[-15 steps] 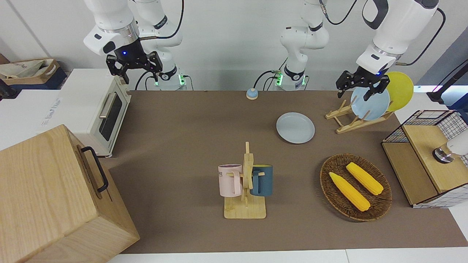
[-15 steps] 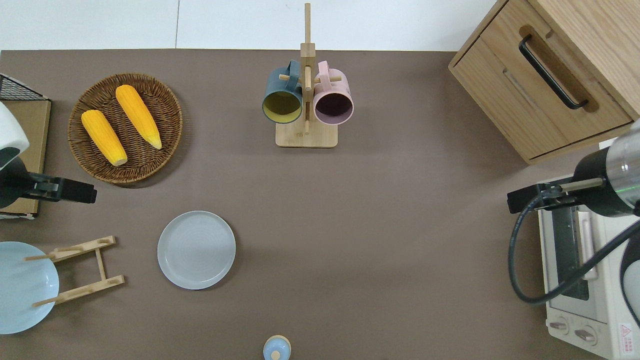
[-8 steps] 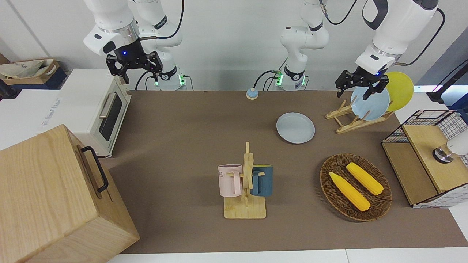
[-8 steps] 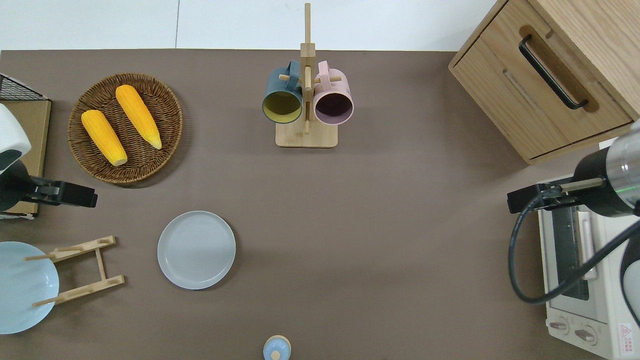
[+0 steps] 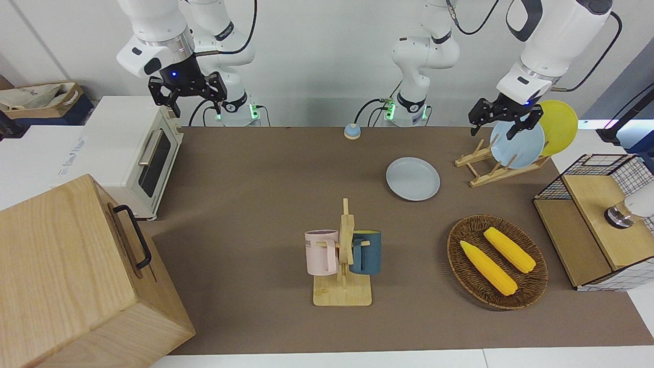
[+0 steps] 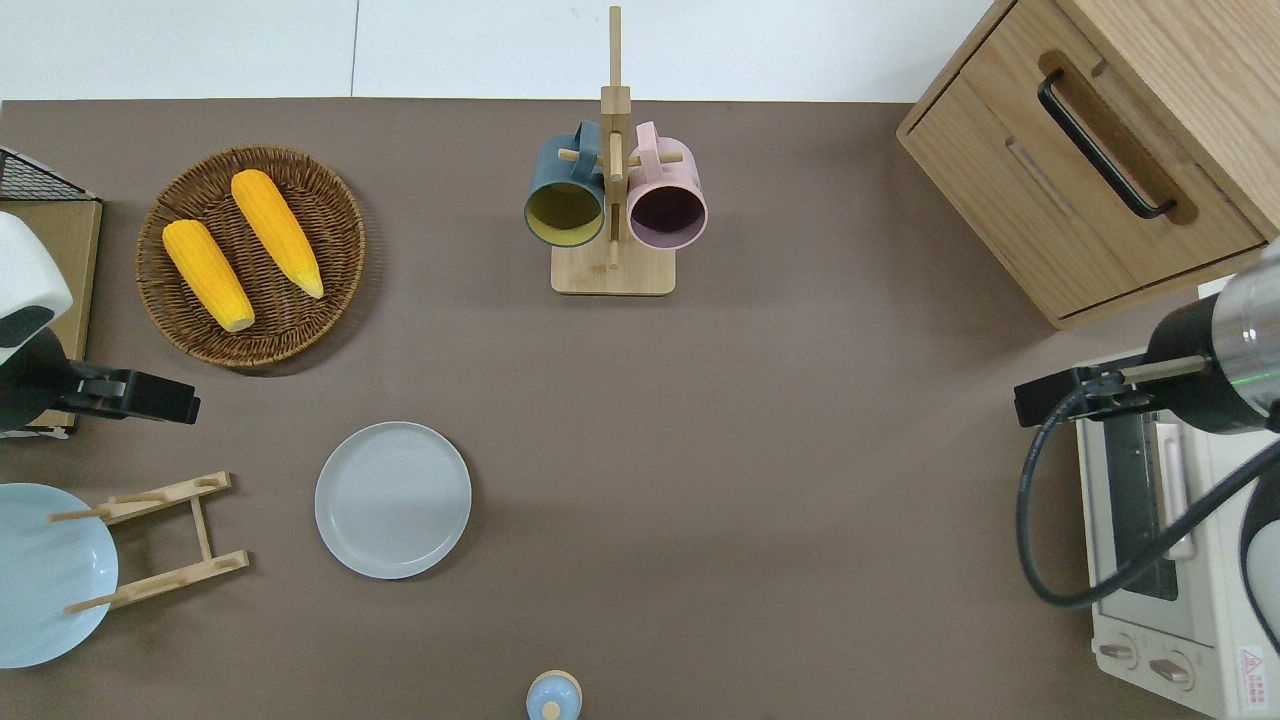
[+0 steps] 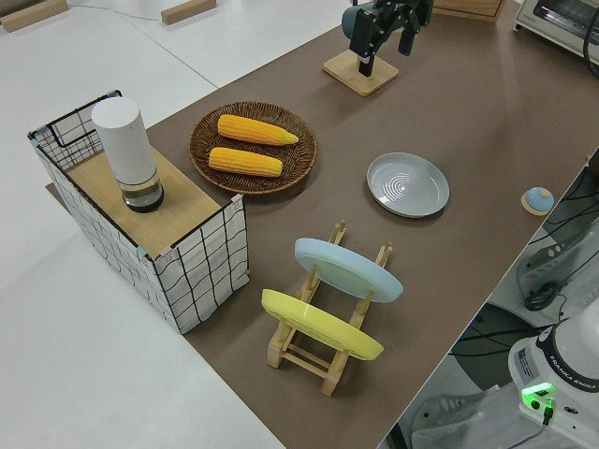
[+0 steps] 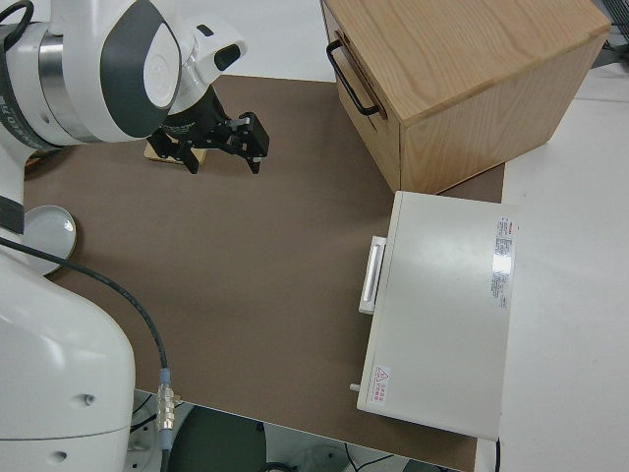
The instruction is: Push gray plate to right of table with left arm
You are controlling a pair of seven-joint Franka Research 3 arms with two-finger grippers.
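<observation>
Front view: gray plate [image 5: 413,179] flat on the table [image 5: 265,204], right of centre in the frame, untouched. Left gripper [image 5: 503,121] in the upper right, up in the air with fingers spread and nothing between them, seen against the light-blue plate [image 5: 518,145] standing in the wooden rack [image 5: 493,166]; yellow plate [image 5: 559,128] in the same rack. Right arm parked in the upper left, right gripper [image 5: 188,97] released and empty. Mug stand [image 5: 343,266] at lower centre, corn basket [image 5: 496,261] at lower right.

Overhead view: gray plate [image 6: 393,500] at lower left of centre, lying between the rack [image 6: 160,540] and the open middle of the table [image 6: 750,450]. Left gripper [image 6: 140,395] at the left edge, over bare tabletop between the basket [image 6: 250,255] and the rack, well apart from the plate.

Left side view: gray plate [image 7: 407,184] right of centre; left gripper [image 7: 384,28] at the top, fingers apart.

Right side view: right gripper [image 8: 218,143] in the upper left, fingers apart; sliver of the gray plate [image 8: 44,234] at the left edge.
</observation>
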